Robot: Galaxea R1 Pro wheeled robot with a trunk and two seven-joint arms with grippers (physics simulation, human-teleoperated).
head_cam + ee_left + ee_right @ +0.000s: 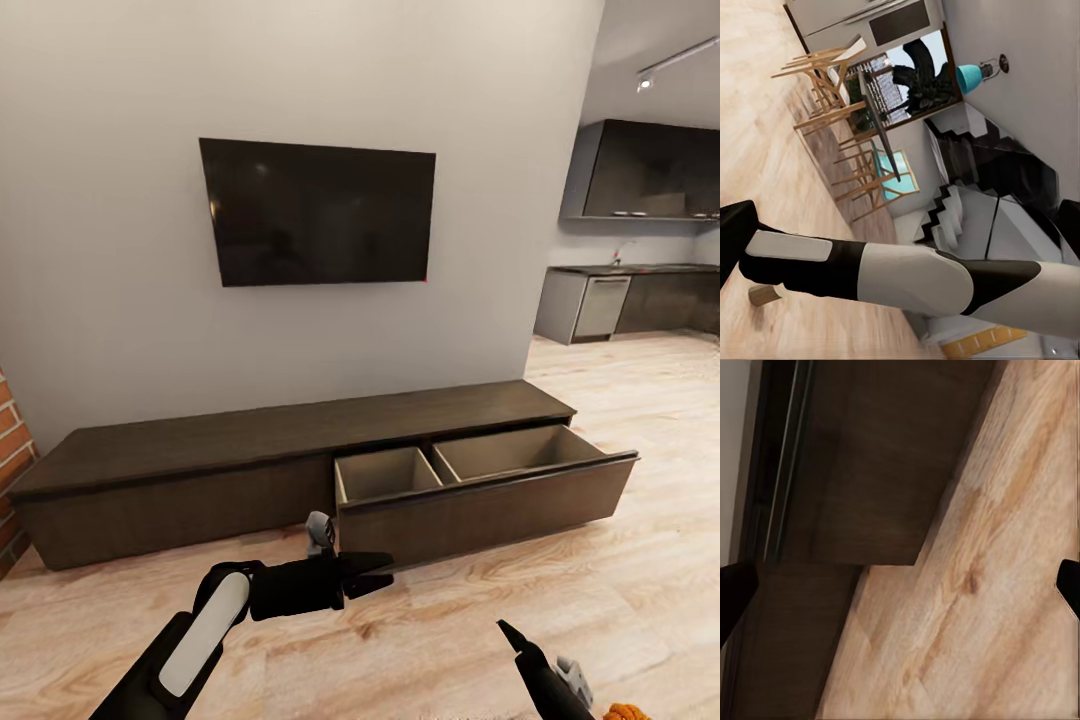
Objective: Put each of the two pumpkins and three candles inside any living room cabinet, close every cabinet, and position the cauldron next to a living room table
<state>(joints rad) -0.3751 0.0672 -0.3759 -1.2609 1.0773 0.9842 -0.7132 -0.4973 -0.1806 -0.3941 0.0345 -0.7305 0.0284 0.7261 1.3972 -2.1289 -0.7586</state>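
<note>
Facing the cabinet with its drawer pulled out, nothing stowed yet that I can see.

The long dark cabinet (300, 470) sits under the television (318, 212), and its right drawer (480, 480) stands open with both pale compartments bare, so by my reckoning the pumpkins and candles are all to come, then the closing and the cauldron. My left jaws (375, 577) hover just before the drawer front, tips parted and holding nothing. My right jaws (900, 585) are spread wide over the wooden floor (975, 607); something orange (628, 712) lies beside that arm, too cut off to name. I find no writing or label anywhere.
</note>
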